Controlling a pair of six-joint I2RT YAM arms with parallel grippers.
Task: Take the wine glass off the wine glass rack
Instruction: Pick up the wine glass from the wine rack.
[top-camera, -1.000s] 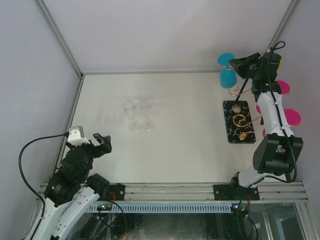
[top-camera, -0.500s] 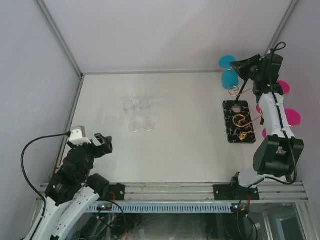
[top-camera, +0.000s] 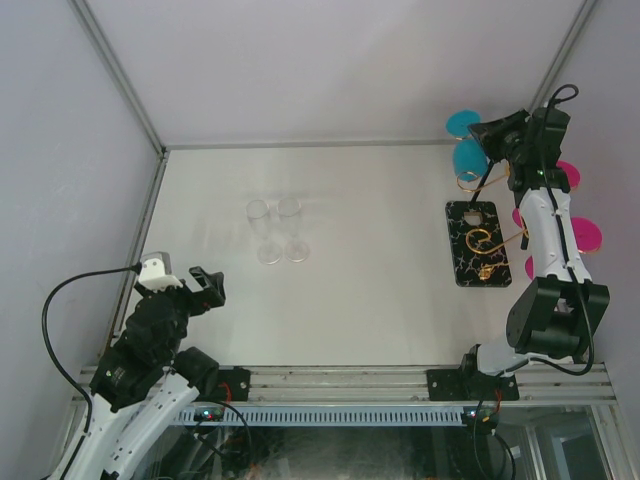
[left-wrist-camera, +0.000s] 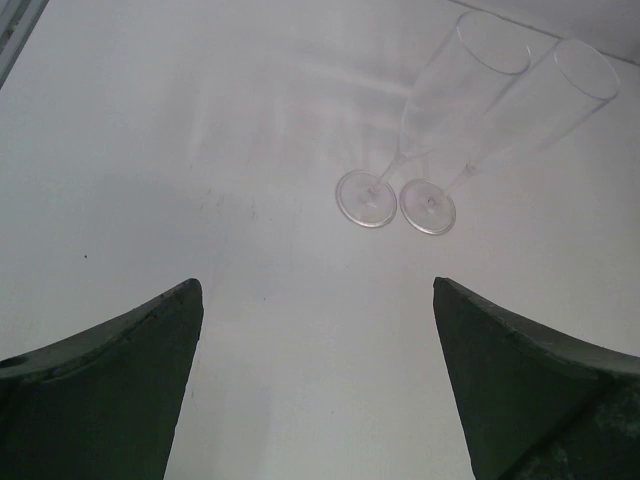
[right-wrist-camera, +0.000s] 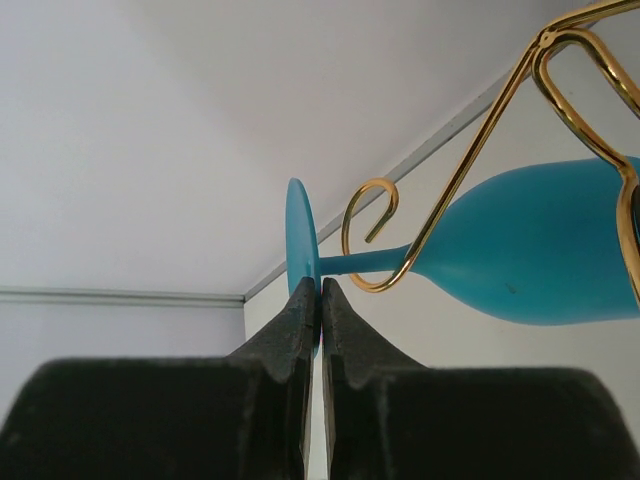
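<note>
Starting with the teal wine glass (right-wrist-camera: 520, 250): hung by the stem in a curled hook of the gold rack (top-camera: 462, 262), way over at the far right corner of the bench (top-camera: 380, 300), up off the surface.

Biggest worry, probably: only pinched by the thin edge of the foot (right-wrist-camera: 298, 230), so could easily swivel or slip free once pulled. Could also snag the stem on that curl if dragged the wrong way, and then tip the whole rack, pink glasses (top-camera: 583, 235) and all. Guessing it needs sliding out through the open side of the hook, not a straight yank.

As for position: foot right at the tip of the right pincer (right-wrist-camera: 320, 285), clamped tight between the fingers on its rim, with stem and bowl stretching away past the wire.

Then the left pincer (left-wrist-camera: 317, 284): nowhere near, spread wide over the near left corner, pointing at two clear flutes (left-wrist-camera: 366, 198) standing toward the middle of the bench. No help from that side in case of a drop.
</note>
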